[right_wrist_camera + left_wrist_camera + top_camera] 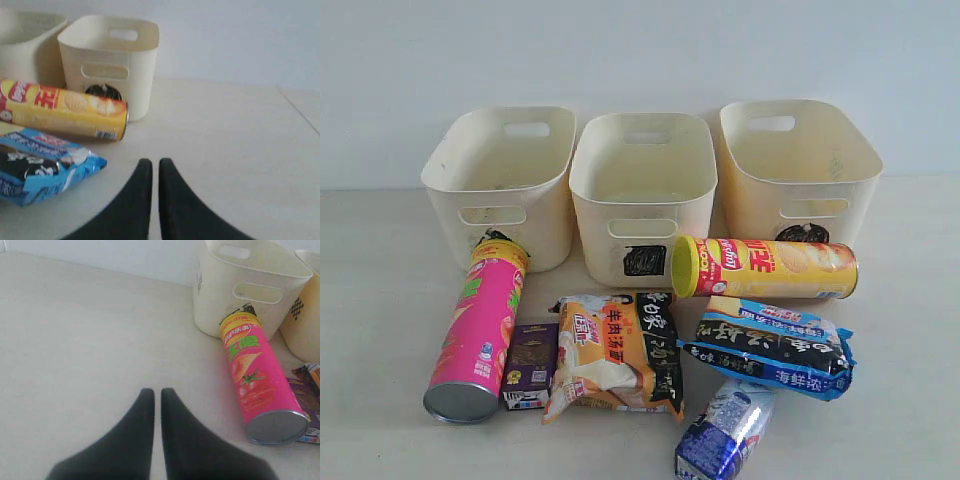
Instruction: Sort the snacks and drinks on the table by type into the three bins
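Observation:
Three cream bins stand in a row at the back: left bin (pixel 500 180), middle bin (pixel 642 185) with a black square mark, right bin (pixel 798 165). The pink tube (pixel 480 328) lies in front of the left bin, the yellow tube (pixel 765 267) lies sideways before the right one. Right of the pink tube lie the purple carton (pixel 530 364) and the orange-black packet (pixel 617 352); in front of the yellow tube lie the blue-black packet (pixel 770 345) and the blue-and-white pack (pixel 723 432). My left gripper (pixel 157 392) is shut over bare table, left of the pink tube (pixel 255 375). My right gripper (pixel 155 164) is shut, beside the blue-black packet (pixel 40 165). Neither gripper shows in the exterior view.
The pale table (pixel 380 300) runs wide to the left of the pink tube and to the right of the yellow tube (pixel 65 107). A white wall rises behind the bins. A table seam (pixel 300 110) runs at the far right in the right wrist view.

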